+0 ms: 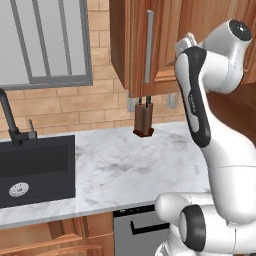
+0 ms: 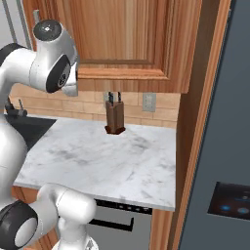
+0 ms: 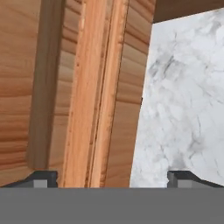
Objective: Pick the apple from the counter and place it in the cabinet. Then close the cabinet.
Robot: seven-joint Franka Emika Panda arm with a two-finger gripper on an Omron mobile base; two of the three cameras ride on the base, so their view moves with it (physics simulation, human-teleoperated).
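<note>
From the left base camera, the white arm rises at the right, bent up toward a brown wooden cabinet whose paneled door with a long silver bar handle looks shut or nearly so. Below it, a marble tabletop carries a dark knife block with knives in it. A black sink at the left holds nothing but its drain. I cannot find the apple on the tabletop here; it may be inside the cabinet, but I cannot tell.

From the right base camera, the arm's upper joints sit close to the cabinet's lower left edge. The knife block stands against the tiled wall. A dark appliance fills the right side.

From the hand camera, two dark finger tips stand wide apart with nothing between them, so the gripper is released. Wooden door panelling is very near on the left, the marble far beyond.

Risk, as a judgement: the hand is so near the wood that it could scrape the door, or leave it ajar.
</note>
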